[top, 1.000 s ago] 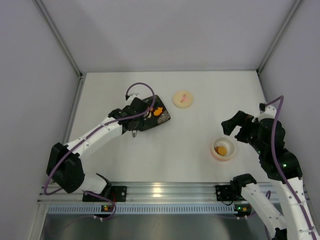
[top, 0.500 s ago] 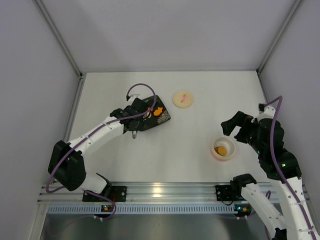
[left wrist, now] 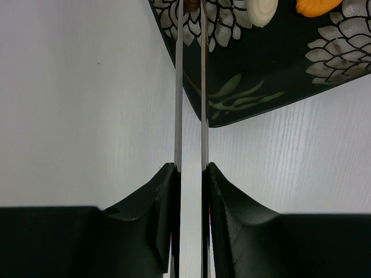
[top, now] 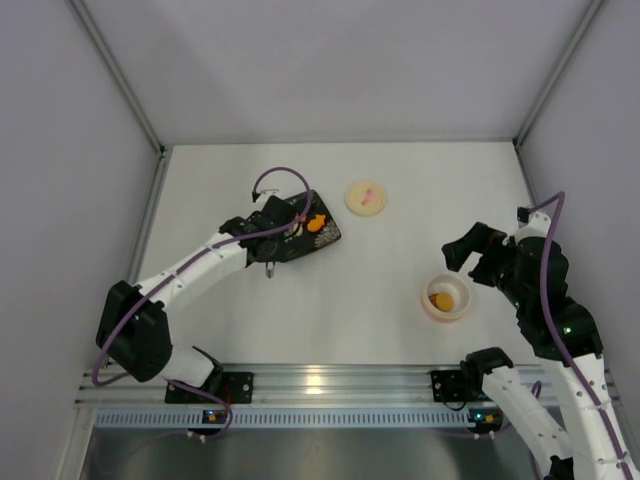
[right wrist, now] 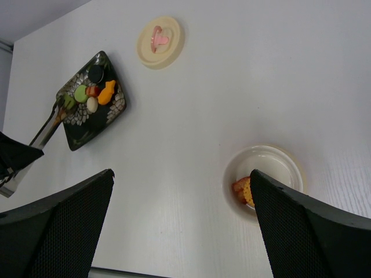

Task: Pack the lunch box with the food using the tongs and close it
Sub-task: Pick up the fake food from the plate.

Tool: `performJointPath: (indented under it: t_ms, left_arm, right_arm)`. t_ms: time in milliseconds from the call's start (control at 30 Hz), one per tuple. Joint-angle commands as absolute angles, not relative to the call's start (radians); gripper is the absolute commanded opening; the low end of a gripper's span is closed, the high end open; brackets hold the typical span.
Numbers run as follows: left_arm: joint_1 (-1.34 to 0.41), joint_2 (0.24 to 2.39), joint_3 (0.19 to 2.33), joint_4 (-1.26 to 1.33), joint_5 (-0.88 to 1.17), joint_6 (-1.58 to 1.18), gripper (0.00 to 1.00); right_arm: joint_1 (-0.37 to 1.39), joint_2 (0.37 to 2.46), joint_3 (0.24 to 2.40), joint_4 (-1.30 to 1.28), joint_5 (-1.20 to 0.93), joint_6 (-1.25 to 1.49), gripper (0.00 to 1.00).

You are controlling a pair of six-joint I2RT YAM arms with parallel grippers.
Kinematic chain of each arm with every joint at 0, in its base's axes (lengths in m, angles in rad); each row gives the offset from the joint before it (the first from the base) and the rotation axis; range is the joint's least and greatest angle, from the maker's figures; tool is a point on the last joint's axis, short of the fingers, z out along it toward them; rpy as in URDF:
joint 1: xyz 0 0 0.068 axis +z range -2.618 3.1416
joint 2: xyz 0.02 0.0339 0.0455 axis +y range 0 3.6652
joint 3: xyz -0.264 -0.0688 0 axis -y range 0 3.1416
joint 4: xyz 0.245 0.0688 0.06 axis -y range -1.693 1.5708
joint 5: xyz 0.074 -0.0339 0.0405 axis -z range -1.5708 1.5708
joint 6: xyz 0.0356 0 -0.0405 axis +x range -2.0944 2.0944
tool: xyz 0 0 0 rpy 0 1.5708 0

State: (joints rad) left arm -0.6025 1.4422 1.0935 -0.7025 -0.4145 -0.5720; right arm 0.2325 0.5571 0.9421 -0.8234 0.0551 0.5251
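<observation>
Thin silvery tongs [left wrist: 178,87] run between the jaws of my left gripper [left wrist: 190,171], which is shut on them. Their arms are squeezed nearly parallel, and the tips meet around a brown piece [left wrist: 190,4] on the dark patterned plate [left wrist: 261,75]. More food lies on that plate: a cream piece [left wrist: 258,11], an orange one [top: 316,224] and a green one [right wrist: 80,93]. The lunch box [top: 446,283] stands at the right with orange food [right wrist: 243,190] inside. My right gripper [right wrist: 182,176] hangs open above the table beside it, holding nothing.
The cream lid [top: 366,197] with its pink mark lies flat behind and right of the plate [top: 300,245]. Grey walls close in the table on the left, back and right. A metal rail with the arm bases runs along the near edge.
The tongs' arms have been squeezed closer together over the plate, and the left arm has edged slightly. The right arm has barely moved.
</observation>
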Motion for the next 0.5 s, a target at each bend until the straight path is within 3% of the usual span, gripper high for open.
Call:
performJointPath:
  t_ms: [0,200,467]
  left_arm:
    - [-0.598,1.393,1.135,-0.698,-0.397,-0.555,0.18]
    - [-0.666,1.350,1.225,-0.759,-0.377,-0.534,0.15]
    - [-0.971,1.403,1.449,-0.795,-0.411,-0.563,0.15]
  right_arm:
    - [0.218,0.552,0.956,-0.802,0.061,0.525,0.99]
    - [0.218,0.563,0.965,-0.804,0.063,0.523,1.00]
    - [0.218,0.563,0.979,-0.818,0.078,0.515,0.99]
